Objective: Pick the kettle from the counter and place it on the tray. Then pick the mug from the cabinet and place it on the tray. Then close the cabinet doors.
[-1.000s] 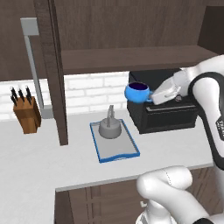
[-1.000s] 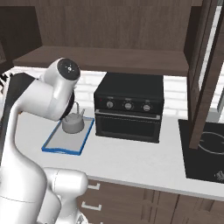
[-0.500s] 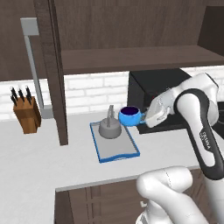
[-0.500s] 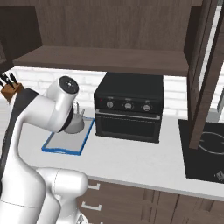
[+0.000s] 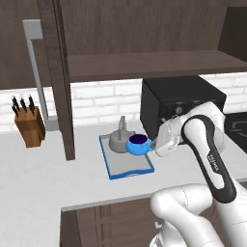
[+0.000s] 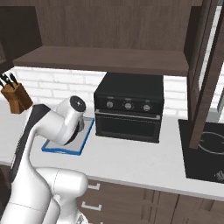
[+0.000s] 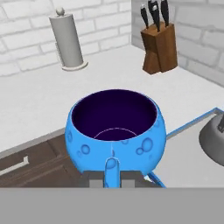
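Mug held over the tray, ready to set down

Mug [image 5: 138, 144] sits in our gripper [image 7: 111, 178], clamped by its small side handle with the jaws shut tight on it, bowl upright and dark inside showing. We judge we are in the second step: the kettle [image 5: 119, 140] already stands on the tray [image 5: 126, 171] toward its back end, and we carry the blue mug just beside it, above the tray's right edge.

Next we need to lower the mug onto the bare grey floor in front of or beside the kettle, keep it level, then release. From our hand view the blue rim [image 7: 192, 122] runs right under the mug, so we may need to shift further over the tray before lowering.

Around us: the counter [image 5: 43, 178], a knife block [image 5: 30, 126] and a paper-towel holder [image 7: 67, 41] well apart, the black oven [image 6: 129, 106] close behind our wrist. The kettle's tall handle is the nearest thing to bump. The cabinet door [image 5: 58, 77] stands open, awaiting closing.
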You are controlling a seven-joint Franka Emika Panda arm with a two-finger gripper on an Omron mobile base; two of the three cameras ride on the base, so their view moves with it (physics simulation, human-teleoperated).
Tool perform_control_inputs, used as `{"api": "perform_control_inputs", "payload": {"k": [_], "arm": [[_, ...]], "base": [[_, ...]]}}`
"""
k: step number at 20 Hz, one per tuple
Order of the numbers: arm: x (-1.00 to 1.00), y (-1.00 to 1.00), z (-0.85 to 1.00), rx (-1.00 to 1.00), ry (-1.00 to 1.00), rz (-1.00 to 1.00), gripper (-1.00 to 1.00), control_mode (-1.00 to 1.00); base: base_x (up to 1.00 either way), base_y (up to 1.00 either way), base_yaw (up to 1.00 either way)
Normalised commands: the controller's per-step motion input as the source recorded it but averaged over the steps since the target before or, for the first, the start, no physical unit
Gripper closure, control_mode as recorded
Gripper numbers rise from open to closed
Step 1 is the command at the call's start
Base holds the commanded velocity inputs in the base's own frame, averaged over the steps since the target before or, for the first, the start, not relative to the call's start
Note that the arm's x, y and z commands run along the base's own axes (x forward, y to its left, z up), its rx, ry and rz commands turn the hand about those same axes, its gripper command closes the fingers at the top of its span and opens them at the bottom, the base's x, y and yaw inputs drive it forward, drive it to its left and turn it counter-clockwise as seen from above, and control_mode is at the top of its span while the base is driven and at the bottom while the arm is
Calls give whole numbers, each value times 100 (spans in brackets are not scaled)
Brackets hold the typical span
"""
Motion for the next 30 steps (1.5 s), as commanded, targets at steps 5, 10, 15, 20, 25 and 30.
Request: {"api": "perform_control_inputs", "payload": {"k": [5,10,15,20,25,30], "arm": [[54,-2,-44,0,17,17,100,-100],[65,0,-45,0,9,3,100,-100],[41,1,-57,-8,0,0,100,-100],[36,0,-43,-4,0,0,100,-100],[35,0,-40,-1,0,0,100,-100],[33,0,-38,-1,0,2,100,-100]], "base": [[0,0,0],[0,0,0],[0,0,0],[0,0,0],[0,0,0],[0,0,0]]}}
